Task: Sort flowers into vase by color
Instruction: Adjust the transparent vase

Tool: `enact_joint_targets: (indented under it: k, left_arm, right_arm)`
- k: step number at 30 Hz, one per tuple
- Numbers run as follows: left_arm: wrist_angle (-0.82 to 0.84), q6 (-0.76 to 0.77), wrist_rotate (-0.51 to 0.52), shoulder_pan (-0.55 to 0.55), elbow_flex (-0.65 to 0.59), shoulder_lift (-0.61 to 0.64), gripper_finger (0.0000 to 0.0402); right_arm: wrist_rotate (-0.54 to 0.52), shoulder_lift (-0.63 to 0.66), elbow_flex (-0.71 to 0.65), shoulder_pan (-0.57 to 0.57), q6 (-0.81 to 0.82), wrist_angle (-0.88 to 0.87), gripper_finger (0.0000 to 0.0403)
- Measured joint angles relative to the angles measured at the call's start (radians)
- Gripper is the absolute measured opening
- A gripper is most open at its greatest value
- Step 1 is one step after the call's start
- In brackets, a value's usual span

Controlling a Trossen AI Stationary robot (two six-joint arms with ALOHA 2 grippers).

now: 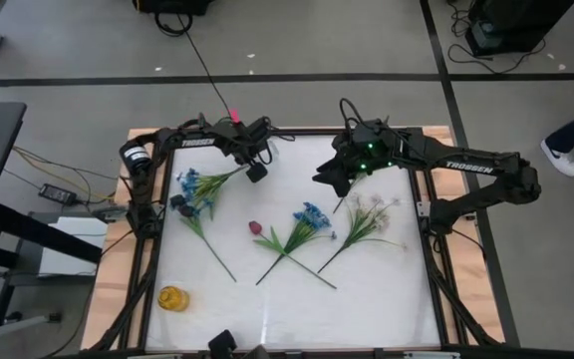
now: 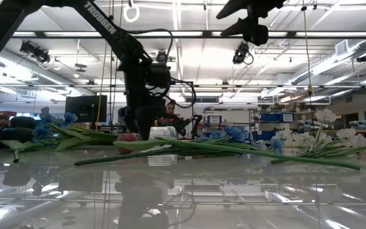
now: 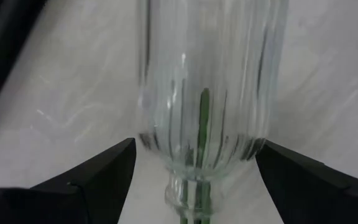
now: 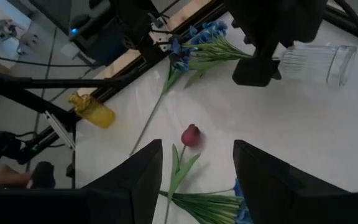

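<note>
A clear ribbed glass vase point(image 3: 207, 93) lies on its side at the table's far middle point(image 1: 272, 155). A green stem point(image 3: 202, 124) runs in through its neck from a blue flower point(image 1: 195, 186). My left gripper point(image 3: 194, 155) points down over the vase's narrow end, open, one finger on each side. My right gripper point(image 1: 329, 181) hangs open and empty, high over the far middle of the table. On the table lie a dark-budded stem point(image 1: 207, 239), a red tulip point(image 1: 255, 227), a second blue flower point(image 1: 312, 214) and a white spray point(image 1: 372, 211). My left gripper comes from above with a finger point(image 3: 104, 171) on each side of the vase's lower body point(image 3: 151, 146), just above the neck. The fingertips stand right at the glass. I cannot tell whether they touch it.
A small yellow vase point(image 1: 172, 297) lies near the table's near left corner. The wooden frame point(image 1: 108, 299) borders the white table top. Bare white surface lies along the near edge, right of the yellow vase. A person sits in the room beyond the table point(image 2: 170, 114).
</note>
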State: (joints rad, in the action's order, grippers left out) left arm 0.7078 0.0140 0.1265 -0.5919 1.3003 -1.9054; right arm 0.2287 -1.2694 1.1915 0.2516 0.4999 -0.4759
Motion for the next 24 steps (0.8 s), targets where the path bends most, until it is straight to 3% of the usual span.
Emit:
enact_joint_targets:
  k: [10,20,24]
  left_arm:
    - [0.091,-0.068,0.008,0.0,0.051,-0.048,0.0278]
    - [0.098,-0.125,0.008,0.0,0.051,-0.048,0.014]
    - [0.101,-0.139,0.015,0.0,0.051,-0.048,0.0132]
  right_arm:
    - [-0.037,0.0,0.0,-0.048,0.024,0.003,0.0201]
    - [-0.056,0.0,0.0,-0.061,0.027,0.003,0.017]
    - [-0.055,0.0,0.0,-0.062,0.032,0.003,0.0158]
